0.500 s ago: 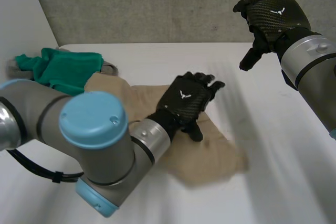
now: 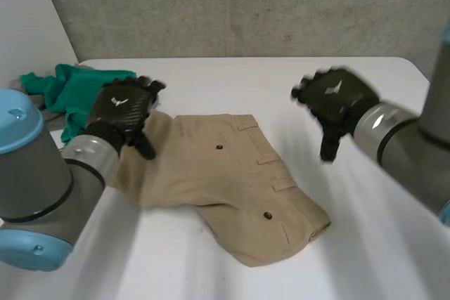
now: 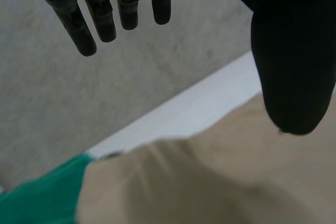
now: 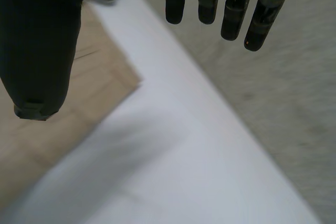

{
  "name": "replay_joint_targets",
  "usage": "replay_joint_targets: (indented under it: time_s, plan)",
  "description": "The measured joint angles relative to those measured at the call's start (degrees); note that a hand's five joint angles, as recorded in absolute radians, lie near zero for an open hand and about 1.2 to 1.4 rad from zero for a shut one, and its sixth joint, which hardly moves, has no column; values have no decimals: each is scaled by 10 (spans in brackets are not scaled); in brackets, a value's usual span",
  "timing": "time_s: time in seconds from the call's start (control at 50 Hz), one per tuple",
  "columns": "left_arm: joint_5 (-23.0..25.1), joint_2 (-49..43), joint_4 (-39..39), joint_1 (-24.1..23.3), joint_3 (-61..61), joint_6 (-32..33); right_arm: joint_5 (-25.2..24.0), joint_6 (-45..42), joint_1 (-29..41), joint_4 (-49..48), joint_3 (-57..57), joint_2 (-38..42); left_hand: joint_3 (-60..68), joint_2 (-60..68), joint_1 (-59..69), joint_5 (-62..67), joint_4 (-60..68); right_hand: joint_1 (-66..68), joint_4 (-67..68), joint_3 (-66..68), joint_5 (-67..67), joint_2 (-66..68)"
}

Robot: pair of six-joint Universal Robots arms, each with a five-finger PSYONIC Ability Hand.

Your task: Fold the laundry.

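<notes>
**Shorts lie along a 10-to-4 o'clock line: left hand at the 10 o'clock end, right hand off the cloth.**

A green cloth (image 2: pixel 74 89) sits bunched at the table's (image 2: pixel 380 244) 9 o'clock side, near the shorts' end. The left hand (image 2: pixel 123 107) hovers over the shorts' (image 2: pixel 225 173) 10 o'clock end, fingers (image 3: pixel 105 19) straight, thumb spread, holding nothing. The shorts lie flat mid-table, pocket buttons up. The right hand (image 2: pixel 334 100) hangs over bare table at 2 o'clock from the shorts' middle, fingers straight and empty too. The left hand looks nearer, so a fold would likely start at its end, carried toward 4 o'clock.
</notes>
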Motion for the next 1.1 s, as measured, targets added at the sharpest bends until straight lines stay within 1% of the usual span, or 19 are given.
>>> replay_joint_targets:
  time_s: [0.1, 0.2, 0.34, 0.4, 0.44, 0.5, 0.54, 0.58, 0.62, 0.64, 0.66, 0.68, 0.7, 0.74, 0.76, 0.78, 0.92, 0.98, 1.1]
  plan:
    - [6, -25, -22, 33, -11, 52, -14, 9, 19, -4, 44, 21, 0, 0, 0, 0, 0, 0, 0, 0, 0, 0]
    - [13, -62, -30, 46, -13, 91, -24, 32, 28, -30, 88, 36, 0, 0, 0, 0, 0, 0, 0, 0, 0, 0]
    - [21, -104, -25, 49, -5, 104, -30, 58, 30, -72, 144, 47, 38, 47, 55, 32, 43, 0, 0, 0, 0, 0]
    - [24, -131, -15, 47, 10, 103, -33, 62, 30, -98, 176, 53, 191, 202, 224, 184, 197, 0, 0, 0, 0, 0]
    - [24, -143, -10, 45, 17, 102, -34, 61, 31, -108, 189, 58, 247, 255, 279, 236, 253, 0, 0, 0, 0, 0]
    - [24, -154, -5, 41, 27, 101, -34, 60, 33, -117, 202, 64, 442, 459, 455, 430, 453, 0, 0, 0, 0, 0]
    - [24, -157, -4, 38, 31, 100, -34, 59, 35, -120, 208, 67, 516, 531, 504, 502, 528, 0, 0, 2, 0, 2]
    - [24, -158, -3, 36, 35, 100, -34, 58, 37, -122, 212, 69, 540, 558, 521, 531, 559, 2, 2, 7, 7, 6]
    - [24, -159, -3, 33, 37, 100, -34, 58, 38, -124, 215, 70, 547, 565, 521, 535, 567, 58, 58, 79, 64, 74]
    - [24, -158, -3, 29, 38, 99, -34, 58, 39, -127, 218, 72, 548, 566, 521, 535, 568, 155, 178, 191, 176, 196]
    - [24, -158, -3, 28, 39, 99, -34, 58, 39, -127, 218, 72, 548, 566, 521, 535, 568, 155, 178, 191, 176, 196]
    - [24, -157, -3, 24, 40, 99, -34, 57, 39, -130, 220, 73, 548, 566, 522, 535, 568, 242, 302, 315, 288, 315]
    - [24, -157, -3, 23, 40, 99, -34, 57, 39, -131, 221, 73, 548, 566, 522, 535, 568, 242, 302, 315, 288, 315]
    - [24, -155, -3, 17, 40, 99, -35, 57, 39, -132, 223, 74, 551, 566, 522, 535, 569, 329, 459, 469, 439, 472]
    - [24, -153, -4, 14, 40, 99, -35, 56, 39, -132, 224, 74, 551, 567, 522, 536, 570, 329, 459, 469, 439, 472]
    - [24, -152, -4, 11, 40, 98, -35, 56, 39, -132, 225, 73, 551, 567, 522, 536, 570, 368, 536, 540, 514, 542]
    - [23, -138, -8, -17, 38, 96, -36, 34, 35, -115, 244, 44, 551, 568, 522, 535, 570, 376, 544, 544, 527, 543]
    - [24, -125, -10, -36, 34, 95, -37, 3, 32, -89, 258, 2, 553, 568, 523, 535, 570, 395, 544, 548, 527, 543]
    - [27, -97, -25, -81, 22, 96, -44, -129, 6, 51, 289, -67, 515, 519, 520, 515, 520, 398, 544, 550, 530, 543]
